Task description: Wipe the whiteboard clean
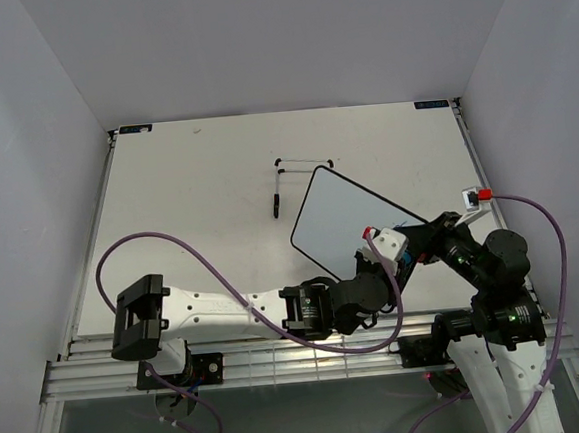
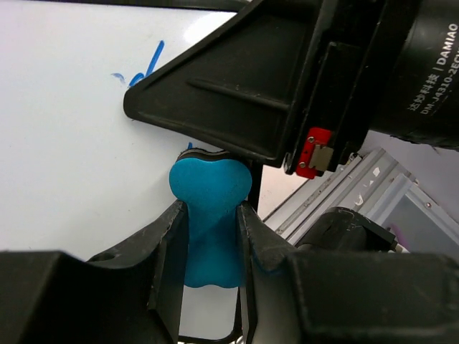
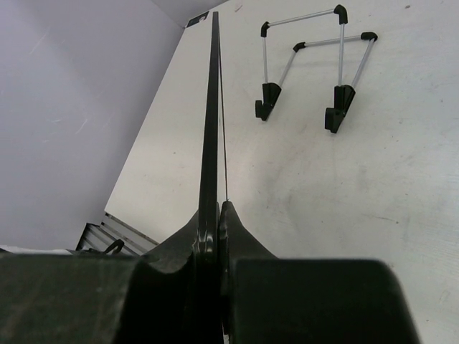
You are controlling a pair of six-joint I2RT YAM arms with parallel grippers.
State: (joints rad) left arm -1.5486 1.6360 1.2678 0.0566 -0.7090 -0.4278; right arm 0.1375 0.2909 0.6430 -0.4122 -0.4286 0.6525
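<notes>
While our right gripper [image 3: 217,215] pinches the whiteboard [image 1: 345,217] steady by its rim, our left gripper [image 2: 211,208] clamps the eraser [image 2: 208,179] for wiping. Blue strokes [image 2: 150,61] lie at eleven o'clock from it.

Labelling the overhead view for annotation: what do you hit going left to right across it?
black joint block of the left arm → wire stand → whiteboard → right arm

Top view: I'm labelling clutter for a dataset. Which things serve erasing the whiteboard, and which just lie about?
In use: whiteboard, pinched at its edge by the right gripper; blue eraser, clamped in the left gripper.
Lying about: wire stand, on the table.
</notes>
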